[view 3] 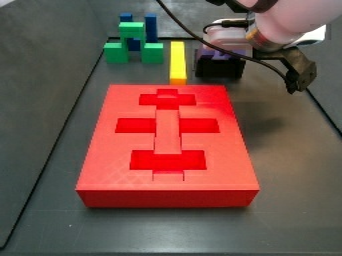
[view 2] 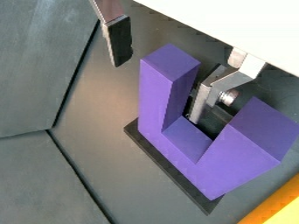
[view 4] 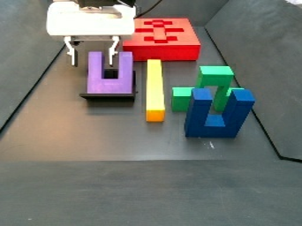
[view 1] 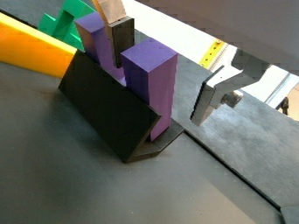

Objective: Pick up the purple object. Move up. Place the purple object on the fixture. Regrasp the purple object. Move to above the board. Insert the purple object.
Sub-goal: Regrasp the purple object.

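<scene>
Side view: gripper point(view 4: 94, 48) hangs just above purple object point(view 4: 109, 74), fingers spread apart, holding nothing. Purple object stands on fixture point(view 4: 109, 95), prongs up, notch open toward gripper. Wrist views: one finger point(view 2: 118, 39) beside one prong, other finger point(view 1: 219, 91) outside same prong, neither touching. Yellow bar point(view 4: 154, 88) beside fixture; board point(view 4: 165, 37) beyond.
</scene>
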